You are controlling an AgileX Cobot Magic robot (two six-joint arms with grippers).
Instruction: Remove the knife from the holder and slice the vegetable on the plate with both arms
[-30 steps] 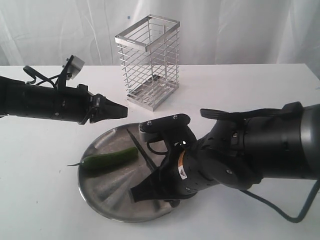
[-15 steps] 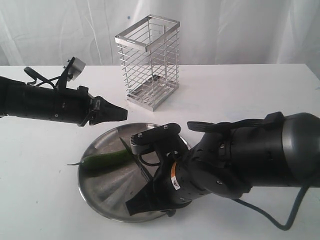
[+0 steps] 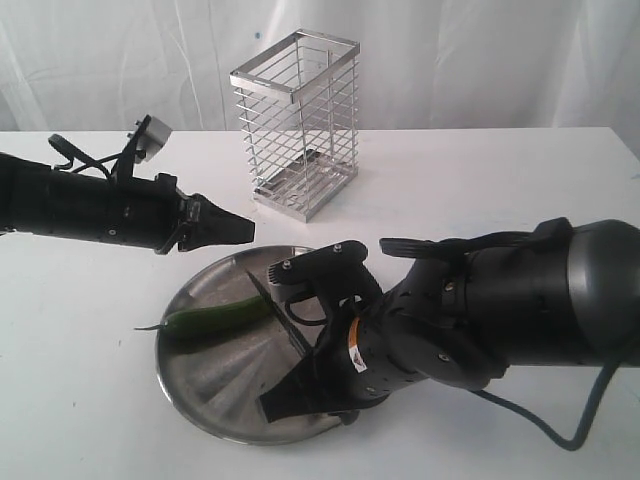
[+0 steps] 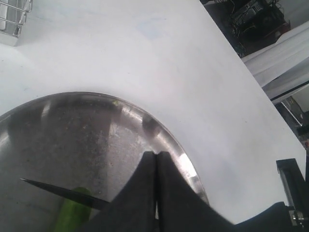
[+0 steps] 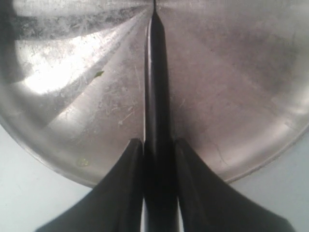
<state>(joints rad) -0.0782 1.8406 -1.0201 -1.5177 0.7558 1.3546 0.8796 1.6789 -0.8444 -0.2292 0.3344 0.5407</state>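
A green vegetable point(image 3: 215, 318) lies on the left half of the steel plate point(image 3: 215, 400). My right gripper point(image 5: 155, 143) is shut on the black knife point(image 5: 155, 82), holding its handle. The blade point(image 3: 278, 312) slants up over the plate, with its tip just past the vegetable's right end. In the left wrist view the blade point(image 4: 63, 192) crosses the green vegetable point(image 4: 72, 215). My left gripper point(image 3: 243, 228) is shut and empty, hovering above the plate's far left rim. The wire holder point(image 3: 296, 122) stands empty behind the plate.
The white table point(image 3: 480, 180) carries only the plate and holder. A white curtain hangs behind. The bulky right arm point(image 3: 500, 310) covers the plate's right side. Past the table's edge in the left wrist view, dark equipment point(image 4: 251, 19) stands on the floor.
The right arm has shifted only slightly, with the knife blade still at the vegetable's right end. The left arm has barely moved.
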